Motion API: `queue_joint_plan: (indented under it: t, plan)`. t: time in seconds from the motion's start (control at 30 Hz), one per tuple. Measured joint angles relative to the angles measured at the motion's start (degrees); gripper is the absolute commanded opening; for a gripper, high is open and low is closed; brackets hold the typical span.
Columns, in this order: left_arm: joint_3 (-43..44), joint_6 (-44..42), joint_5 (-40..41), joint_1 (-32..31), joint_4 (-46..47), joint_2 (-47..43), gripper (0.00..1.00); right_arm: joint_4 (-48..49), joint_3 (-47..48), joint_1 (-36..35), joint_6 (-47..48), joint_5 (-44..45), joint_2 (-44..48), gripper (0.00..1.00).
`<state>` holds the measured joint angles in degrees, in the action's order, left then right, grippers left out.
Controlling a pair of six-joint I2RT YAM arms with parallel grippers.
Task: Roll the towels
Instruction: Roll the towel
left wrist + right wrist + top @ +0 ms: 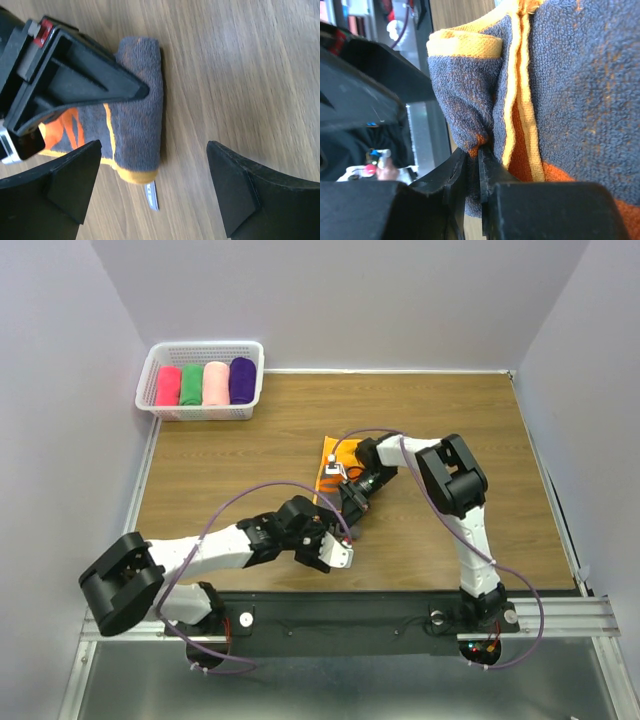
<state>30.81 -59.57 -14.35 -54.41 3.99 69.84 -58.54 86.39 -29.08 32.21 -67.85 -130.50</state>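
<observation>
The wooden bench [250, 440] fills mid-frame. A white basket [200, 412] at upper left holds four rolled towels [205, 383]. At centre lies the orange towel [328, 465], its greyish edge folded over. The right hand [477, 170] pinches that fold. The left hand [155, 180] hangs spread just below it.
</observation>
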Motion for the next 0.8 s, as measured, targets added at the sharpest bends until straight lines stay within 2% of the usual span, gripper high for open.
queue_joint_plan:
  t: [0.27,0.4,0.43,0.47,0.5,0.53,0.57,0.6,0.63,0.7,0.8]
  plan:
    - [3.6,-0.2,4.4,-2.1,4.9,9.8,0.78,-7.3,4.2,0.2,4.0,-2.2,-4.0,0.19]
    - [4.3,0.1,7.0,-2.1,6.4,13.8,0.60,-10.3,5.4,0.2,6.0,-2.7,-5.3,0.23]
    - [4.8,0.3,7.4,-2.1,6.3,14.4,0.49,-10.9,5.6,0.2,6.5,-2.7,-5.4,0.25]
    - [5.6,0.5,7.7,-2.1,6.1,15.3,0.44,-11.6,5.8,0.2,6.9,-2.7,-5.6,0.32]
    - [6.3,1.1,7.9,-2.1,5.6,16.5,0.37,-12.0,5.8,0.3,7.1,-2.7,-5.6,0.35]
    - [7.0,1.8,8.0,-2.1,4.9,17.3,0.35,-12.4,6.0,0.5,7.3,-2.8,-5.6,0.37]
    - [7.5,2.5,8.2,-2.1,4.7,17.7,0.33,-12.8,6.3,0.6,7.4,-2.7,-5.6,0.46]
    - [7.9,3.2,8.0,-2.0,3.9,18.0,0.31,-13.2,6.7,0.8,7.4,-2.6,-5.6,0.49]
    - [8.3,4.4,7.5,-1.7,3.1,18.3,0.28,-13.5,7.2,1.0,7.4,-2.6,-5.6,0.58]
    - [9.0,6.1,6.2,-1.2,1.6,18.5,0.28,-14.1,8.8,1.9,6.8,-2.4,-5.6,0.72]
    - [10.3,8.3,4.1,0.0,-0.1,19.1,0.28,-15.0,12.5,3.9,5.9,-1.9,-5.6,0.79]
